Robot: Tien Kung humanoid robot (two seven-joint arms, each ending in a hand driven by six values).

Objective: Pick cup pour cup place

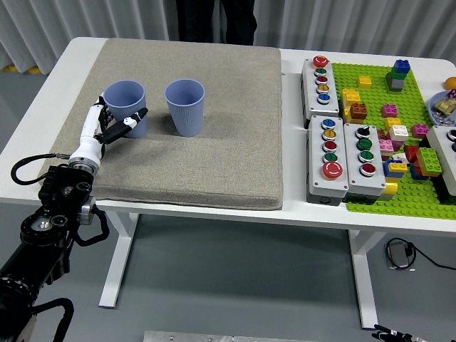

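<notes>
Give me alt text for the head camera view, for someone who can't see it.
The robot's left hand is wrapped around the left blue cup, which stands upright on a grey mat beside a second upright blue cup. To the right on the white table are four push-button boxes and a green baseplate scattered with toy bricks.

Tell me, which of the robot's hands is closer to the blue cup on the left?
The left hand: it is right at the left cup, fingers around its side. The right hand is barely in view, at the bottom edge.
</notes>
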